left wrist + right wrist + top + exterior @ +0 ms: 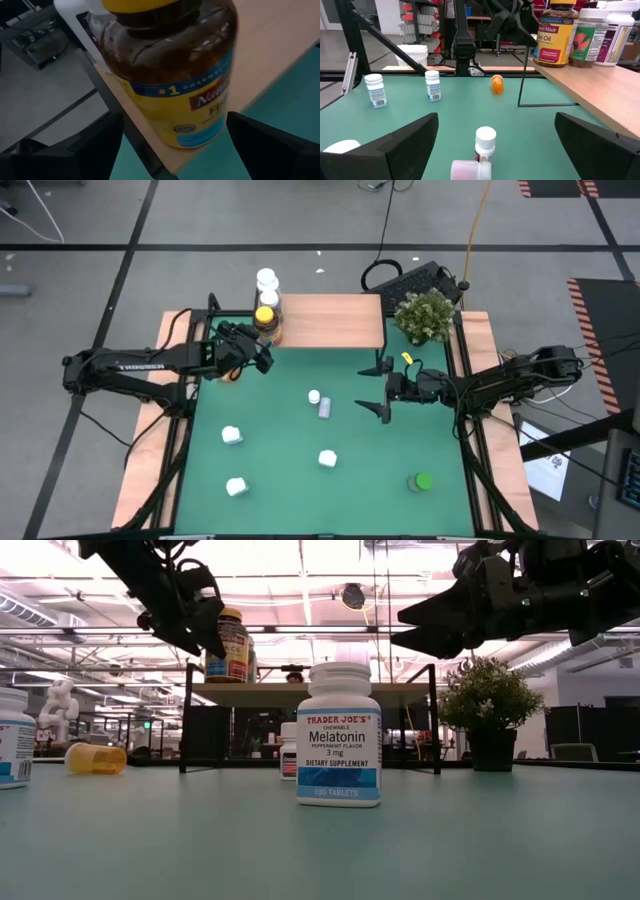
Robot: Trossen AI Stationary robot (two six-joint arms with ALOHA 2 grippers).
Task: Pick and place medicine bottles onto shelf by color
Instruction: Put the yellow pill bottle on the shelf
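We see the left hand [262, 358] wide open w/ nothing held, the amber bottle [266, 319] just ahead on the shelf [335, 320] corner. Right hand [382, 388] also open, empty above the bench [280, 470], white bottles [318, 401] just ahead.

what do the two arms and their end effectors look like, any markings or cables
Both arms are dark, jointed and slim. The left arm carries white lettering along its long link; the right arm shows none. Each end effector, left and right, has two black, tapered fingers. Black cables trail beside the arms.
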